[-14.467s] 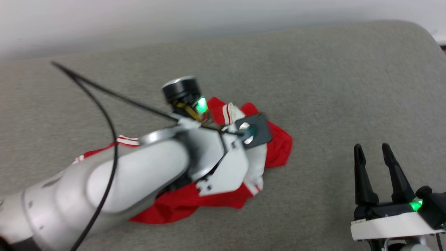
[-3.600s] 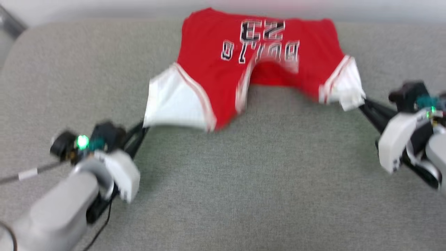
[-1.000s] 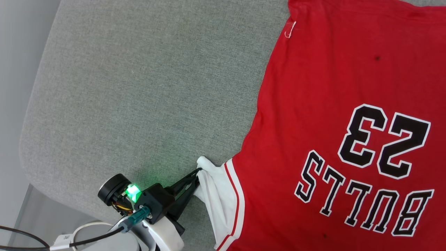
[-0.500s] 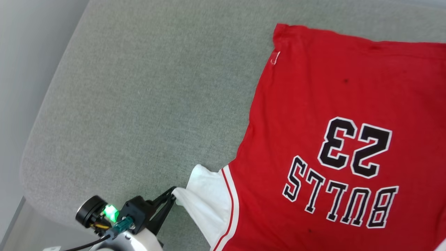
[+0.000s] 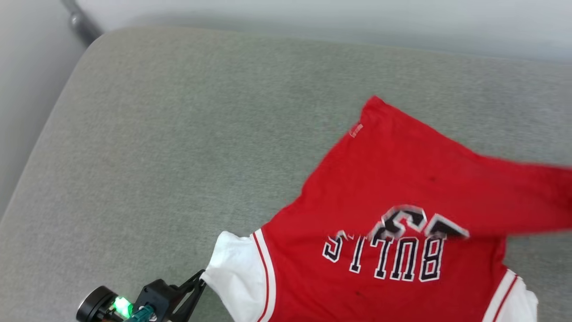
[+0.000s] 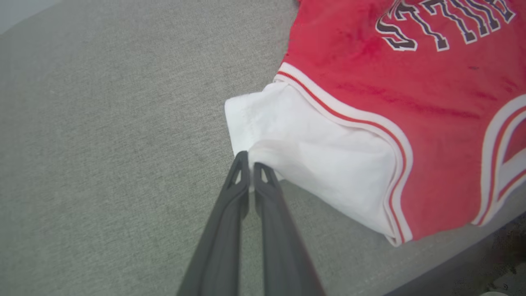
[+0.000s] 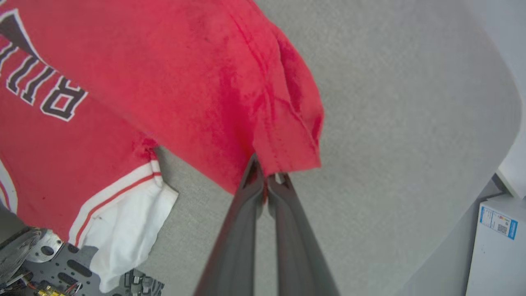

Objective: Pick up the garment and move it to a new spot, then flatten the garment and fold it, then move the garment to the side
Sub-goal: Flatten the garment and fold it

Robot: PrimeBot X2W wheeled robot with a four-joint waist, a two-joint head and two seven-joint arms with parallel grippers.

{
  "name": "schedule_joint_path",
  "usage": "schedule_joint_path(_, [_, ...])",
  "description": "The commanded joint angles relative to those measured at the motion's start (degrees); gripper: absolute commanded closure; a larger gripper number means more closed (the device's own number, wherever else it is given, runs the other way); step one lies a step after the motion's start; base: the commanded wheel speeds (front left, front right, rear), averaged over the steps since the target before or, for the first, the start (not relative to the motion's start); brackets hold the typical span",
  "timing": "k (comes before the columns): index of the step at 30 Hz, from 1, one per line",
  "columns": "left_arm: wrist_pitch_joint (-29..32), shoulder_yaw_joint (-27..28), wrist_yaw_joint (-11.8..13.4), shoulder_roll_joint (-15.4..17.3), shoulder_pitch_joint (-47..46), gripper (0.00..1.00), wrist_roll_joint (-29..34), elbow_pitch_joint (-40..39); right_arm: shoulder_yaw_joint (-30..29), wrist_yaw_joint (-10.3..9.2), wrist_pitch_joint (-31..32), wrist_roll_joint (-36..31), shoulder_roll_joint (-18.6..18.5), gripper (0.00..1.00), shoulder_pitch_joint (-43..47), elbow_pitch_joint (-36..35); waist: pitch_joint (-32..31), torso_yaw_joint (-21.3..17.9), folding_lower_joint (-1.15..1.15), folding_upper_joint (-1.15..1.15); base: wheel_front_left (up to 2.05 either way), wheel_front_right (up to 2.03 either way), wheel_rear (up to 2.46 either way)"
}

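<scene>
The red T-shirt (image 5: 393,188) lies print-up on the grey tabletop (image 5: 178,134), in the lower right of the head view, its "BULLS" lettering upside down. At the lower left of that view, the left gripper (image 6: 250,160) has its jaws clamped on the edge of the white sleeve (image 6: 312,164). The right gripper (image 7: 267,174), at the centre of the right wrist view, has its jaws pinched on a corner of the red hem (image 7: 287,152), which is drawn over part of the number.
</scene>
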Motion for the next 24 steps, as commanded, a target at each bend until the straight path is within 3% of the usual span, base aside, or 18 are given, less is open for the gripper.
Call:
schedule_joint_path(1, [-0.3,0.2,0.5,0.4,1.1,1.0,-0.4,-0.2,-0.8,-0.02,-1.0,1.0,-1.3,1.0,4.9,-0.4,-1.4,-2.1,0.0,0.0,0.0,0.0,0.0])
schedule_joint_path(7, [-0.7,0.6,1.2,1.8,2.2,1.0,-1.2,-0.5,-3.6,-0.03,-7.0,4.1,-3.7,1.0,25.1,1.8,-2.0,-4.6,0.0,0.0,0.0,0.0,0.0])
schedule_joint_path(13, [-1.0,0.7,1.2,2.1,2.6,1.0,-1.4,-0.4,-8.0,-0.03,-12.7,5.1,0.7,1.0,41.6,4.6,-1.7,-5.9,0.0,0.0,0.0,0.0,0.0])
schedule_joint_path(19, [-0.7,0.8,1.0,2.1,1.8,1.0,-1.3,-0.2,-12.2,-0.03,-14.7,3.1,5.1,1.0,47.2,4.7,-1.3,-6.3,0.0,0.0,0.0,0.0,0.0])
schedule_joint_path(20, [-0.7,0.8,0.9,2.1,1.8,1.0,-1.4,-0.1,-13.3,-0.03,-14.9,2.6,5.7,0.76,47.3,4.4,-1.4,-6.4,0.0,0.0,0.0,0.0,0.0])
schedule_joint_path(21, [-0.7,0.8,1.0,2.2,1.8,1.0,-1.5,-0.1,-14.8,-0.03,-15.5,1.9,6.2,0.07,47.1,4.0,-1.4,-6.4,0.0,0.0,0.0,0.0,0.0])
schedule_joint_path(22, [-0.7,0.7,0.9,2.3,1.9,1.0,-1.5,-0.1,-16.4,-0.03,-15.7,1.5,6.7,0.0,46.6,3.5,-1.6,-6.4,0.0,0.0,0.0,0.0,0.0])
schedule_joint_path(24, [-0.6,0.6,0.9,2.4,1.9,1.0,-1.6,0.0,-20.1,-0.02,-16.2,0.5,7.2,0.0,45.3,2.0,-1.8,-6.3,0.0,0.0,0.0,0.0,0.0])
